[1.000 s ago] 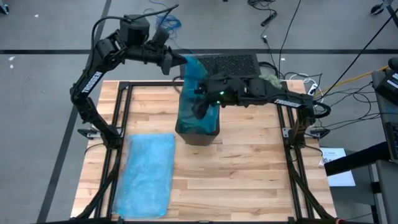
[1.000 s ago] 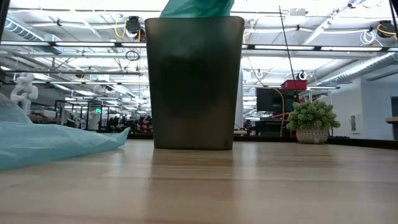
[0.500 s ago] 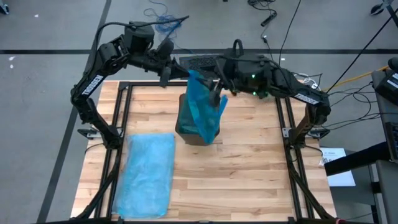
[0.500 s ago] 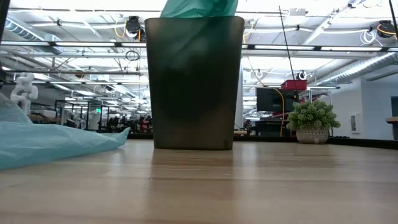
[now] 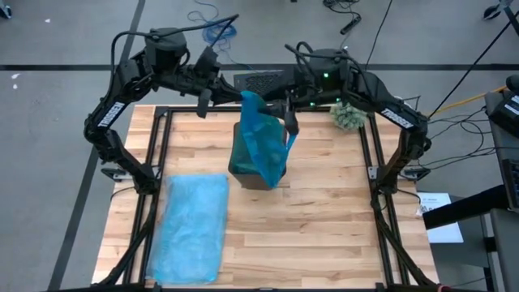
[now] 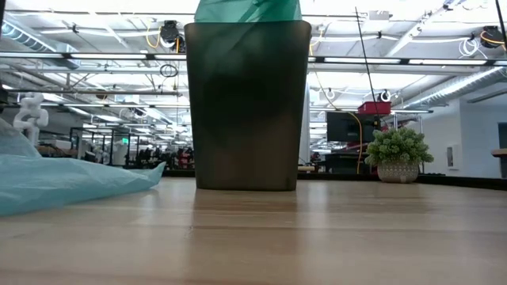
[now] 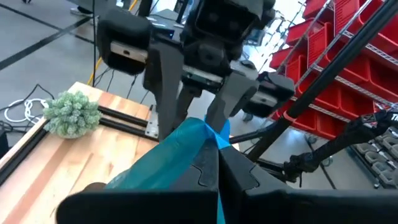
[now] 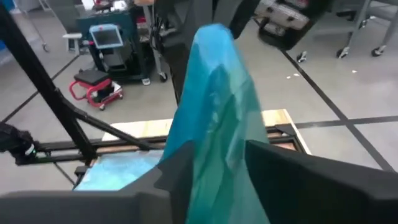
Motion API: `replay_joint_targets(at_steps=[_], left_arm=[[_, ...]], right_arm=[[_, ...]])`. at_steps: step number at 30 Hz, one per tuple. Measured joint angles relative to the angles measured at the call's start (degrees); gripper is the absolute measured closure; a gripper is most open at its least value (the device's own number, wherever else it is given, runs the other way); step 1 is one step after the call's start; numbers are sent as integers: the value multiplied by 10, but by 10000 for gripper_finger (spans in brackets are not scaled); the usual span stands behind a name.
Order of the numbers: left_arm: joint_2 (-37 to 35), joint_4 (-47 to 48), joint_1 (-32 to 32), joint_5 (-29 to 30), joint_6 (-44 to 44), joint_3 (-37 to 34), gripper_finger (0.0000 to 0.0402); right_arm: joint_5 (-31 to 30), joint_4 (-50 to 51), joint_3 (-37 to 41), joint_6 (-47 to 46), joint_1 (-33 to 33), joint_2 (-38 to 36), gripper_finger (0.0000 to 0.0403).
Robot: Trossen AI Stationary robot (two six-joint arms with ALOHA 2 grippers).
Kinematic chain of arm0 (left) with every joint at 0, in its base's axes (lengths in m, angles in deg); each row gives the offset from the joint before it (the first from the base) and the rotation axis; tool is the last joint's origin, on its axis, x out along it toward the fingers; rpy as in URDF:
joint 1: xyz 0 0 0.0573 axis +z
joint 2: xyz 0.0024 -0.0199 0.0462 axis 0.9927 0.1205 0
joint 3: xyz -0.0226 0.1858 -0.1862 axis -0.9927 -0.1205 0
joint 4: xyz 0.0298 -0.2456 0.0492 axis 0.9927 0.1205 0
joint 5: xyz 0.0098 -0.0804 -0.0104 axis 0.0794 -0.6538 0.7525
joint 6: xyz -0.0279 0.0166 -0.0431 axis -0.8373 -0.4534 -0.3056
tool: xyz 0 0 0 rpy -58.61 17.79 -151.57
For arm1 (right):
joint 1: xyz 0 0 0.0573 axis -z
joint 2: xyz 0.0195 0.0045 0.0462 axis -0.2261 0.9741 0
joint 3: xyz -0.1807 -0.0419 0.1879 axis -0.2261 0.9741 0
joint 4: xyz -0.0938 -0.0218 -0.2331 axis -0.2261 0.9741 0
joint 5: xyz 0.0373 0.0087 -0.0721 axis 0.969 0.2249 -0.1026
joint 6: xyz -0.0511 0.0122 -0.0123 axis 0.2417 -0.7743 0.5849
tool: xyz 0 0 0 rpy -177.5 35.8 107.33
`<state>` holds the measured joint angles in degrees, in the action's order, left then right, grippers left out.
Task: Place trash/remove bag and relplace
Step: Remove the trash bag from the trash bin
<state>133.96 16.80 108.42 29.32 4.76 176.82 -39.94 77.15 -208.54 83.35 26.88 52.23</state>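
Wooden table (image 5: 324,219) is carrying a dark bin (image 5: 247,166), from which a blue bag (image 5: 261,138) is rising. Left gripper (image 5: 212,83) is clamping the bag's top; right gripper (image 5: 288,122) is straddling it, fingers around the plastic.

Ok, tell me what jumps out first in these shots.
The blue bag pulled up out of the dark bin at the table's far middle, with the left tool pinching its top and the right tool's fingers still open around it. Next, a second blue bag lying flat near the left front.
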Motion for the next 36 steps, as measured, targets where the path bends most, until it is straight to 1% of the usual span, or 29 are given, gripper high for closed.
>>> replay_joint_targets(at_steps=[2, 4, 5, 6, 11, 14, 18, 21, 26, 29, 36], left_arm=[[0, 0, 0, 0, 0, 0, 402], [0, -2, 0, 0, 0, 0, 402], [0, -4, 0, 0, 0, 0, 402], [0, -8, 0, 0, -1, 0, 402], [-8, -40, 0, -2, -2, 0, 401], [-19, -64, 0, 0, -2, 0, 389], [-30, -73, 0, 5, -2, 0, 352], [-32, -70, 0, 20, -2, 0, 319], [-31, -63, 0, 26, -2, 0, 269], [-32, -68, 0, 25, -1, 0, 253], [-60, -64, -12, 5, 3, 0, 249]], right_arm=[[4, -3, 0, 8, -1, 3, 311], [20, -3, 0, 10, 0, 3, 363], [25, -3, 0, 16, 0, 3, 382], [26, -3, 0, 22, 0, 3, 391], [26, -5, 0, 29, -4, 3, 401], [22, -5, 0, 30, -4, 3, 402], [-6, -4, 0, 32, -4, 2, 403], [-7, -16, 0, 32, -4, -2, 403], [-12, -24, 0, 33, -4, -9, 403], [-39, -22, 0, 38, -4, -13, 403], [-123, -20, 0, 41, 0, -24, 403]])
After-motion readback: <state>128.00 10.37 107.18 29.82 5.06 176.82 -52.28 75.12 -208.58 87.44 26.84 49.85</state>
